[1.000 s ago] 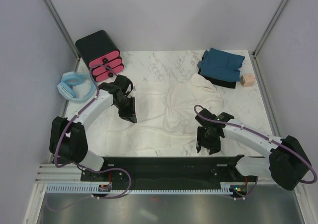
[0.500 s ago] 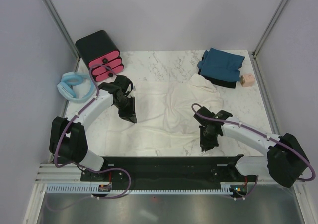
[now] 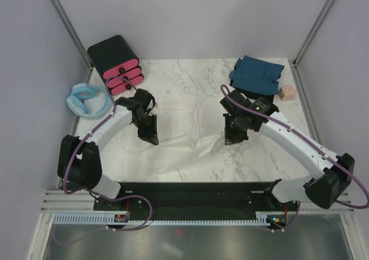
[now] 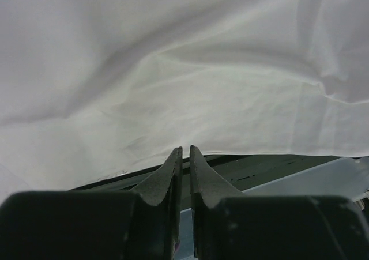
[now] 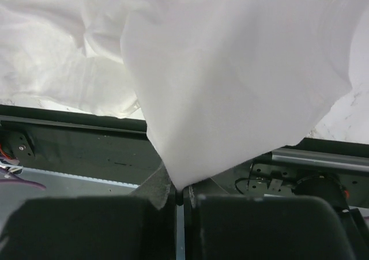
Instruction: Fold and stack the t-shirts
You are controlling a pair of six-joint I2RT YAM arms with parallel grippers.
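The cream-white t-shirt [image 3: 184, 127] lies rumpled across the middle of the marble table [image 3: 173, 75]. My left gripper [image 3: 151, 138] hovers over its left part. In the left wrist view its jaws [image 4: 185, 150] are nearly together, with the shirt's hem [image 4: 173, 70] right at the tips. My right gripper [image 3: 230, 139] holds the shirt's right side lifted. In the right wrist view a fold of white cloth [image 5: 230, 70] hangs from its closed jaws [image 5: 180, 189]. The dark teal-blue t-shirt [image 3: 256, 72] lies folded at the back right.
A black box with pink drawers [image 3: 115, 64] stands at the back left, with a pale blue padded ring [image 3: 86, 98] beside it. A small wooden block [image 3: 286, 93] sits next to the teal shirt, which rests on something black [image 3: 253, 94]. Grey walls enclose the table.
My right gripper closed on the white shirt's near right part and carried it away from the near edge toward the back. The cloth's right side followed. The left arm barely moved.
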